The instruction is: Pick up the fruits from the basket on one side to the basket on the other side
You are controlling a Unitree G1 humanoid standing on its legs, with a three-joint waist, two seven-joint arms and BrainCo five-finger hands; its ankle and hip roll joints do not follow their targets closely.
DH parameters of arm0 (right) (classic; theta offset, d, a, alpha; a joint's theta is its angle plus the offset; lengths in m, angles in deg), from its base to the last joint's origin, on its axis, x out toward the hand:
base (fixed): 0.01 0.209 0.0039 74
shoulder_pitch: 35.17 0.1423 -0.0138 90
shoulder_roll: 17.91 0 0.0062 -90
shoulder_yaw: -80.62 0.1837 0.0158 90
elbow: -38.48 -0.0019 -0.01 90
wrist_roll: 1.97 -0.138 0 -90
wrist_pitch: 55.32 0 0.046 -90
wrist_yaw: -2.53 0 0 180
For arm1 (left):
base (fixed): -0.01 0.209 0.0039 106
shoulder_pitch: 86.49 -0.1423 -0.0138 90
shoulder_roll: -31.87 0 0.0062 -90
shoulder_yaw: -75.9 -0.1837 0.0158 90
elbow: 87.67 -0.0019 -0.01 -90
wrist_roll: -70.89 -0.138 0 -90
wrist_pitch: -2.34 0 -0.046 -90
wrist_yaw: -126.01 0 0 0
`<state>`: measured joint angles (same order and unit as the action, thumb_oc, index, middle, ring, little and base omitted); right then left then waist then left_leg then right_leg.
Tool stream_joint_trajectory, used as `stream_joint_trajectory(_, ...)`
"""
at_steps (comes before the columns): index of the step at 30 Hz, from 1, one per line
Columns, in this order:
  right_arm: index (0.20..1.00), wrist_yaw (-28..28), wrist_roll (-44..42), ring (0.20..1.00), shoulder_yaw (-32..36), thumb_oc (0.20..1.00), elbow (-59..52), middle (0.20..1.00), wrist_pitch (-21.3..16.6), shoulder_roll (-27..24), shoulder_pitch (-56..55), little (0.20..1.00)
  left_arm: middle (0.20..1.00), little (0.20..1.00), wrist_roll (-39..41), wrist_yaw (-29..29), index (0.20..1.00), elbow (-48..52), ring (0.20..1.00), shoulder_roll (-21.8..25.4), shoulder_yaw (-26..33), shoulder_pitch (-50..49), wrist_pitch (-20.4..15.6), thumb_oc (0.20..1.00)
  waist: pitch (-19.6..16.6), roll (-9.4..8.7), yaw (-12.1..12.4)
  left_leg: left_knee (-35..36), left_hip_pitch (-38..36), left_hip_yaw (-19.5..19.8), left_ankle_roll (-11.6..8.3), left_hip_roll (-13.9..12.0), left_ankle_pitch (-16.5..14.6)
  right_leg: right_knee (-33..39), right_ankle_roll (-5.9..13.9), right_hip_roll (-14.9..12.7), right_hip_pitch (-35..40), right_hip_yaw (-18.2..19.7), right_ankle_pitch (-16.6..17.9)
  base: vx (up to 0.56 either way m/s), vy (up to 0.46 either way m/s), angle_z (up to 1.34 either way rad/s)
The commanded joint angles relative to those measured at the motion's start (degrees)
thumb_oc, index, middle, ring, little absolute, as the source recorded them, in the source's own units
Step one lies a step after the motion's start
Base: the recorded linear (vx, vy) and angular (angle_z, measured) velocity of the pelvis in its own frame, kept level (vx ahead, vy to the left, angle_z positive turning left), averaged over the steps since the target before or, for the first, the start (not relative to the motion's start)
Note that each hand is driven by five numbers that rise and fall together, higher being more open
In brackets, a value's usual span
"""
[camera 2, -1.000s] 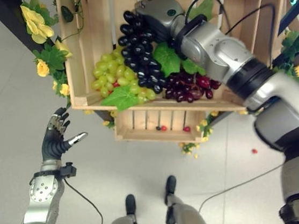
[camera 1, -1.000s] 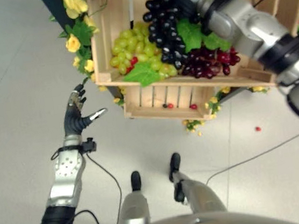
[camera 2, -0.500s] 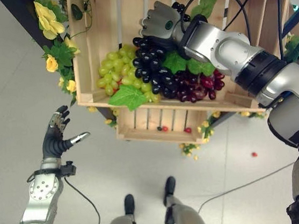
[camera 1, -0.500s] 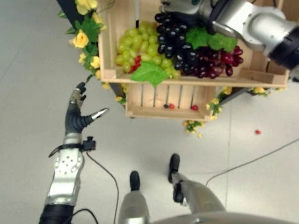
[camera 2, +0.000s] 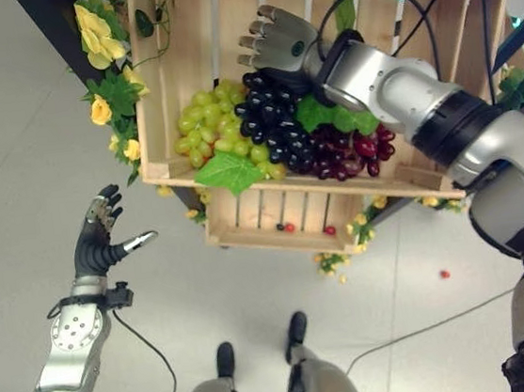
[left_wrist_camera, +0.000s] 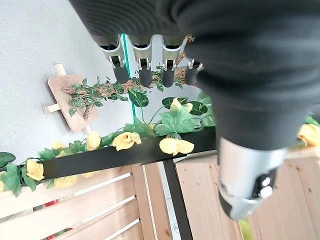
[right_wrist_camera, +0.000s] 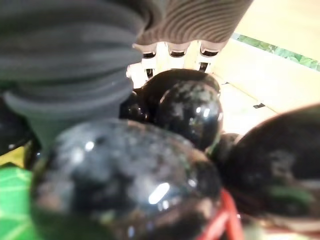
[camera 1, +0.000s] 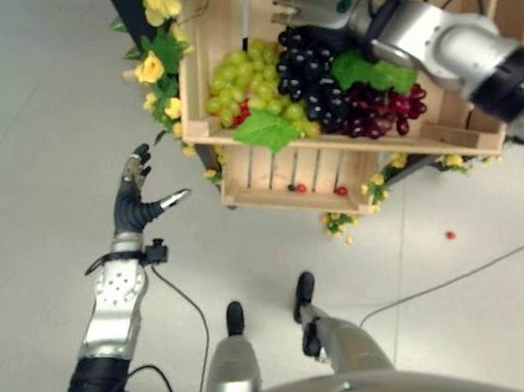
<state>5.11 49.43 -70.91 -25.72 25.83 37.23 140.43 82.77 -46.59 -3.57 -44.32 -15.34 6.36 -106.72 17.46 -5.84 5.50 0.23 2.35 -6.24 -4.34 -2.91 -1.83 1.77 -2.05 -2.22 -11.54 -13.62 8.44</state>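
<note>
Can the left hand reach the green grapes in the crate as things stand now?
Probably yes: the left hand is open beside the crate, and the green grapes lie uncovered at that near end; only the crate's wall and yellow flowers stand between.

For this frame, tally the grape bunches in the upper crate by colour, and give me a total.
Green grape bunch: 1
Black grape bunch: 1, with the right hand at its far end
Red grape bunch: 1
Total: 3 bunches in the wooden crate. A few loose red grapes also lie in the lower crate and on the floor.
</note>
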Motion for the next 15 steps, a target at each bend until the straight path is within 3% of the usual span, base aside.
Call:
stream_joint_trajectory(1,1.000,0.67,-4.13,1.000,-0.63,1.000,-4.12,1.000,-0.04,-5.22,4.10,1.000,1.000,1.000,-2.70,0.75,1.000,3.84,1.000,3.47,1.54,-1.08,-1.65,1.000,-1.39,-2.59,-0.56,-4.63,2.78,-1.88,2.56,2.90,-4.97,-6.09,9.25,-3.86,0.21,0.53,-7.15,0.00,0.000,0.00)
stream_joint_trajectory(8,1.000,-1.19,-14.03,1.000,1.13,1.000,-22.27,1.000,-3.15,-18.79,7.44,1.000,1.000,1.000,-3.43,0.03,1.000,4.84,1.000,3.22,3.89,-2.99,-1.27,1.000,-1.79,-3.38,-1.68,-4.70,2.98,-2.09,2.47,2.88,-4.95,-5.95,9.37,-3.83,0.21,0.59,-7.09,0.00,0.000,0.00)
stream_joint_trajectory(10,1.000,-1.52,-15.32,1.000,1.41,1.000,-23.83,1.000,-3.39,-20.47,7.73,1.000,1.000,1.000,-3.45,-0.13,1.000,4.99,1.000,3.24,4.32,-3.44,-1.25,1.000,-1.87,-3.43,-1.76,-4.61,2.97,-2.11,2.44,2.86,-4.91,-5.90,9.38,-3.80,0.22,0.60,-7.10,0.01,0.001,-0.02)
stream_joint_trajectory(11,1.000,-1.77,-19.05,1.000,1.28,1.000,-27.95,1.000,-4.91,-26.40,7.62,1.000,1.000,1.000,-3.66,-0.60,1.000,5.53,1.000,3.13,5.55,-4.73,-1.36,1.000,-2.22,-3.68,-2.26,-4.47,2.85,-2.22,2.29,2.76,-4.86,-5.85,9.43,-3.78,0.39,0.34,-7.17,0.00,0.000,0.00)
stream_joint_trajectory(15,1.000,-1.21,-20.50,1.000,4.07,1.000,-30.29,1.000,-5.48,-31.60,4.48,1.000,1.000,1.000,-3.90,-0.84,1.000,5.87,1.000,2.80,6.37,-5.66,-1.34,1.000,-2.50,-3.59,-2.69,-4.36,2.67,-2.14,2.28,2.78,-4.96,-5.82,9.56,-3.82,0.60,0.11,-7.22,0.01,0.002,0.02)
